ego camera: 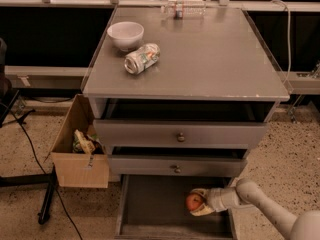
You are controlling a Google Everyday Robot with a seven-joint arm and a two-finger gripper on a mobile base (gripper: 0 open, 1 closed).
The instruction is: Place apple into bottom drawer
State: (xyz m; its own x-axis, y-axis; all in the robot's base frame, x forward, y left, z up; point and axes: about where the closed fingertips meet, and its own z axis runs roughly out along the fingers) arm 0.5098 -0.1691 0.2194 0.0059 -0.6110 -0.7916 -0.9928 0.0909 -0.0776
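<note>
The bottom drawer [150, 204] is pulled out, a wide shallow tray with a dark grey inside, under two upper drawers with round knobs. My gripper [199, 203] reaches in from the right, over the drawer's right part. It is shut on the apple [194, 202], small, round and red-orange. The apple sits between the pale fingers [204, 211], low inside the drawer; I cannot tell if it touches the floor.
A white bowl [125, 34] and a crushed silver can [142, 58] lie on the cabinet top [210, 59]. A clear bottle [182, 8] lies at its far edge. An open cardboard box [80, 149] with trash stands left of the cabinet. Cables run on the floor at left.
</note>
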